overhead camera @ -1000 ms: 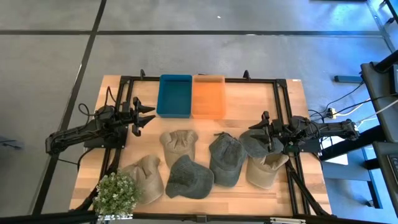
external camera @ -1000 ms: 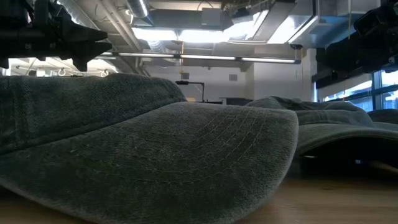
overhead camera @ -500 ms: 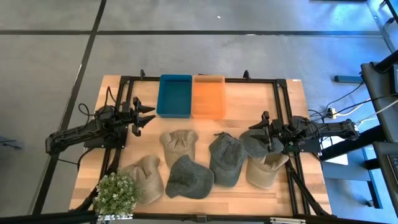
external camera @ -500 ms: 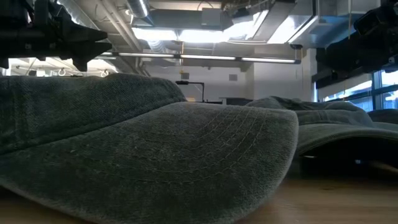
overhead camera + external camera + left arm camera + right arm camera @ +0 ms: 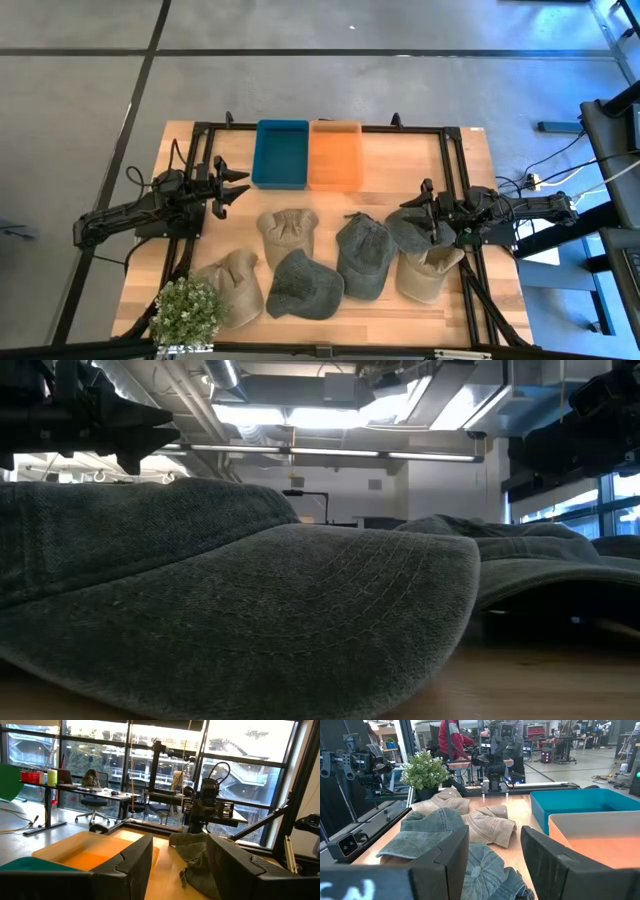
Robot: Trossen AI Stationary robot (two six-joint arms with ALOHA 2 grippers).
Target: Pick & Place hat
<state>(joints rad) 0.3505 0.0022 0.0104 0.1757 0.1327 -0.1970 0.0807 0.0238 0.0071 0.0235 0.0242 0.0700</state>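
At the table's left edge the left gripper [image 5: 238,187] hangs with its jaws spread and nothing between them, just left of the blue bin [image 5: 281,153]; an orange bin [image 5: 335,153] sits touching that one. A potted plant [image 5: 187,312] stands at the near left corner. Six hats lie in a loose row across the near half: a tan hat [image 5: 236,285], a second tan hat [image 5: 288,232], a grey hat [image 5: 303,285], another grey hat [image 5: 363,256], a third grey hat [image 5: 408,230], and a beige hat [image 5: 426,273]. The right gripper [image 5: 425,214], jaws parted, hovers over the third grey hat, seemingly not gripping it.
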